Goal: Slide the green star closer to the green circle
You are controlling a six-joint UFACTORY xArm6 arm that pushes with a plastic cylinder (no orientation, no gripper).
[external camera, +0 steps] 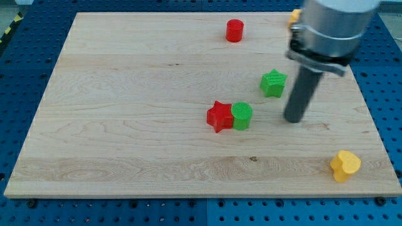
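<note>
Green star (274, 83), ridged, bright, upright, sits toward the desk's (125, 125) right edge, apart from the green circle (242, 116). My tip (293, 118) rests just right; no hand fitted.

Lab bench: wooden board (125, 94) on blue pegboard (25, 63).

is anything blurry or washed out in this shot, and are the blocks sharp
Camera view: lighting is even and soft, with only faint shadows under the blocks. The green star, green circle and red star are sharp. The arm's pale upper housing, close to the lens, looks soft and bright. My tip is blurry, to the view's right of the green circle and below the green star.
</note>
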